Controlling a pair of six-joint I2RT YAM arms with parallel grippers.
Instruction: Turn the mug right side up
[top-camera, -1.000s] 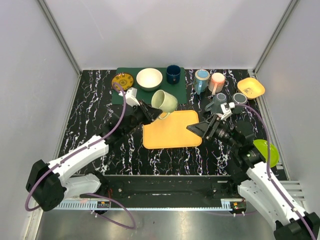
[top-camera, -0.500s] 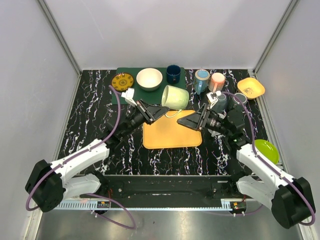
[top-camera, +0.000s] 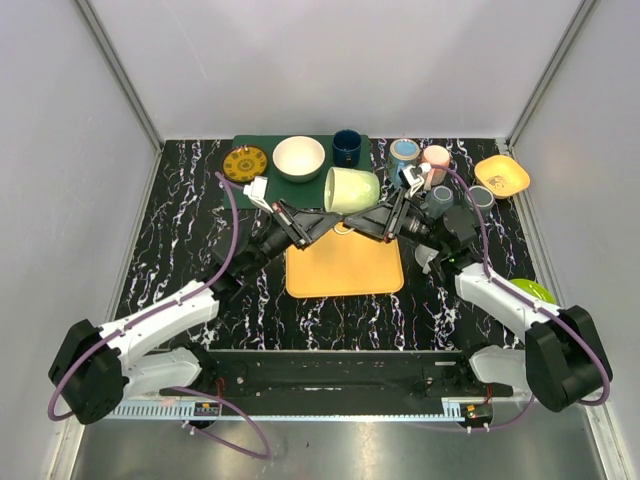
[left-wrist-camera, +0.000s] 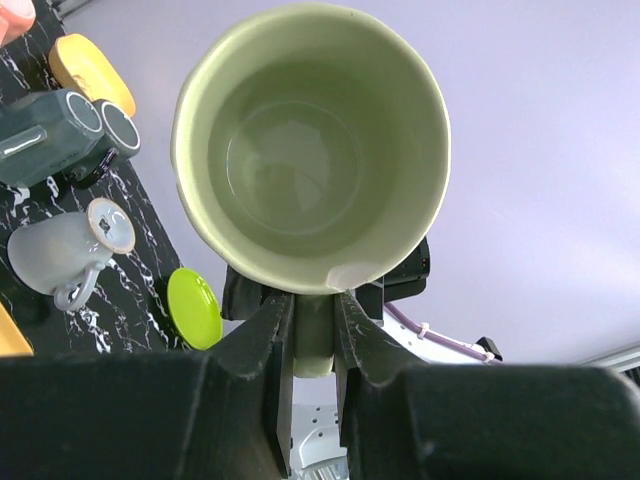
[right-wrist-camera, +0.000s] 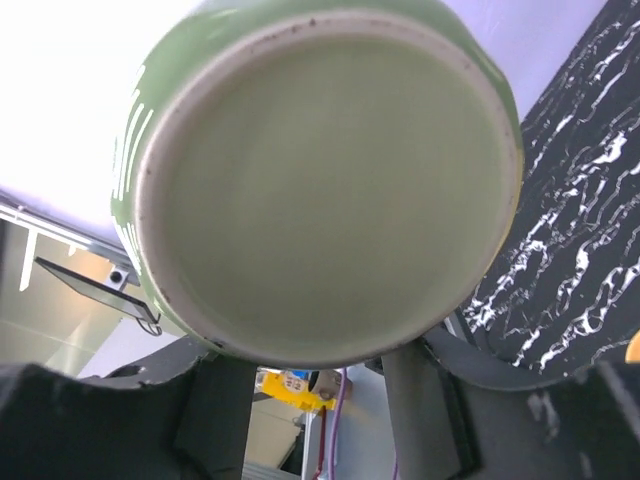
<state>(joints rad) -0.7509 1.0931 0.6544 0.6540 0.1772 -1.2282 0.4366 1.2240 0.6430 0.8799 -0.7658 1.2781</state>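
A pale green mug (top-camera: 352, 190) hangs on its side above the far edge of the orange board (top-camera: 345, 268). My left gripper (top-camera: 322, 222) is shut on its handle (left-wrist-camera: 312, 335). In the left wrist view the mug's open mouth (left-wrist-camera: 310, 150) faces the camera. My right gripper (top-camera: 380, 222) reaches the mug from the right, where the right wrist view is filled by the flat underside (right-wrist-camera: 330, 190). Its fingers (right-wrist-camera: 225, 400) stand apart to either side below the base, with their tips hidden behind the mug, so contact cannot be seen.
At the back, a green mat carries a patterned plate (top-camera: 245, 163), a white bowl (top-camera: 298, 158) and a dark blue cup (top-camera: 347, 147). To the right stand a blue mug (top-camera: 403, 155), a pink cup (top-camera: 435, 158), an orange dish (top-camera: 502, 175), a grey mug (left-wrist-camera: 65, 245) and a lime plate (top-camera: 535, 292).
The left gripper has lifted the mug up and to the right, tipping it onto its side. The right arm swung left to the mug's base and its fingers narrowed.
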